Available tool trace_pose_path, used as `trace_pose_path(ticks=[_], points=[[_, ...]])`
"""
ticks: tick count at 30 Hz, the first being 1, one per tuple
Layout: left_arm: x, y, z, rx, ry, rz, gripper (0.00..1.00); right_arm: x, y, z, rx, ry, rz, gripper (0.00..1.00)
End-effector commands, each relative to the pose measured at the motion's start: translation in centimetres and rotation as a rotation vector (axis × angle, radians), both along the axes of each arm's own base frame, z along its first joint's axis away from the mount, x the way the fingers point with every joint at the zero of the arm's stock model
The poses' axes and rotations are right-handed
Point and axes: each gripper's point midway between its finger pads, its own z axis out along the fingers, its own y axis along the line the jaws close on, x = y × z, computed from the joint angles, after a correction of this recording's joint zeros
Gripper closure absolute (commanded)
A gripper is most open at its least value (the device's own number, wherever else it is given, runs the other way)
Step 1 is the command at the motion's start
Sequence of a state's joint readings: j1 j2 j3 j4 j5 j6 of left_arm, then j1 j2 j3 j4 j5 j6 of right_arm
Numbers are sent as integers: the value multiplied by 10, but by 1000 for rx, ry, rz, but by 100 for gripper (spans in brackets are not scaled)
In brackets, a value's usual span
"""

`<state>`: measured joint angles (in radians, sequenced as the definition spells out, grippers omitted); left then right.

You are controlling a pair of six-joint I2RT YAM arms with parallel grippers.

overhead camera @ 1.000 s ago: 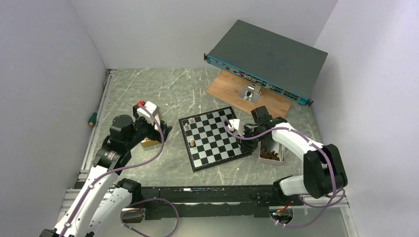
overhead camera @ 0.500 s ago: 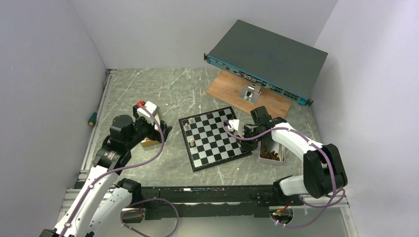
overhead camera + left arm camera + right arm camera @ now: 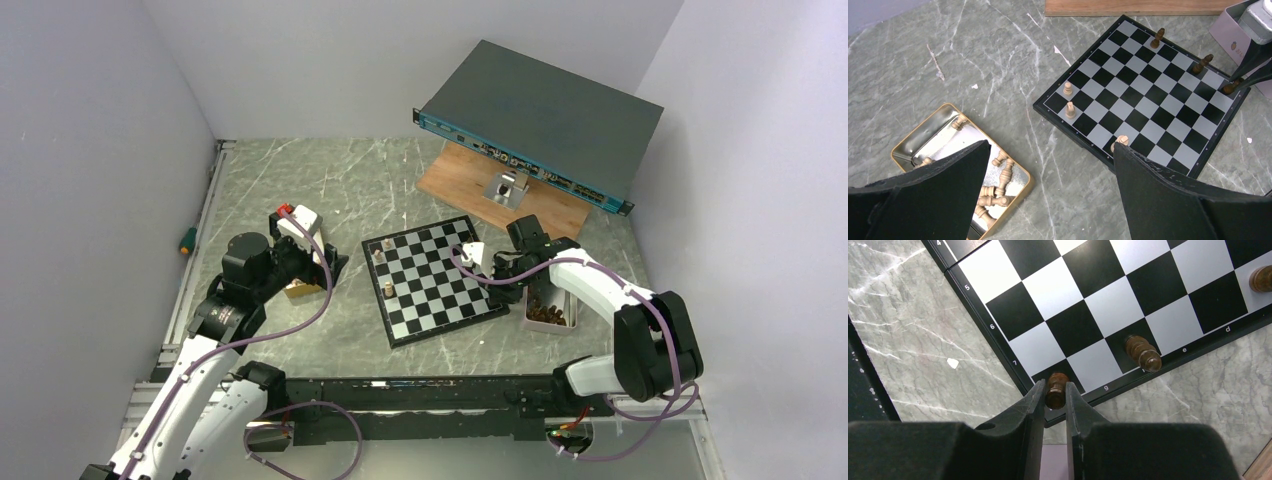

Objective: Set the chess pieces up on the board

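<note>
The board [image 3: 440, 300] lies mid-table. My right gripper [image 3: 1054, 389] stands low over the board's [image 3: 1068, 290] corner, shut on a dark brown chess piece [image 3: 1056, 391] that stands on the corner square; both fingers touch its sides. Two more dark pieces [image 3: 1143, 352] stand along that same edge. Three light tan pieces [image 3: 1070, 108] stand near the opposite edge of the board [image 3: 1143, 95]. My left gripper [image 3: 1050, 150] hangs open, empty, above the table between the board and a gold tin [image 3: 908, 145] holding several light pieces [image 3: 998, 180].
A pink box [image 3: 526, 312] of dark pieces sits just right of the board, under the right arm. Behind the board lie a brown wooden plank [image 3: 460, 180] and a dark rack unit [image 3: 540, 110]. A green-handled tool [image 3: 187, 240] lies at the left rail.
The right gripper's jaws have narrowed onto the dark piece at the board's corner. Both arms have stayed almost in place.
</note>
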<state>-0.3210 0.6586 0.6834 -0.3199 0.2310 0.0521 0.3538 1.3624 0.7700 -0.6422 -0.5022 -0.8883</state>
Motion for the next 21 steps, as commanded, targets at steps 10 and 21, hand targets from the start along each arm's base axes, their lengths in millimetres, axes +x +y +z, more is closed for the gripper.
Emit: trace_pose_path(ticks=[10, 21], points=[[2, -1, 12, -7, -42, -7, 1, 8, 1, 9, -9, -39, 26, 82], [2, -1, 12, -8, -42, -8, 1, 4, -2, 8, -23, -29, 42, 85]])
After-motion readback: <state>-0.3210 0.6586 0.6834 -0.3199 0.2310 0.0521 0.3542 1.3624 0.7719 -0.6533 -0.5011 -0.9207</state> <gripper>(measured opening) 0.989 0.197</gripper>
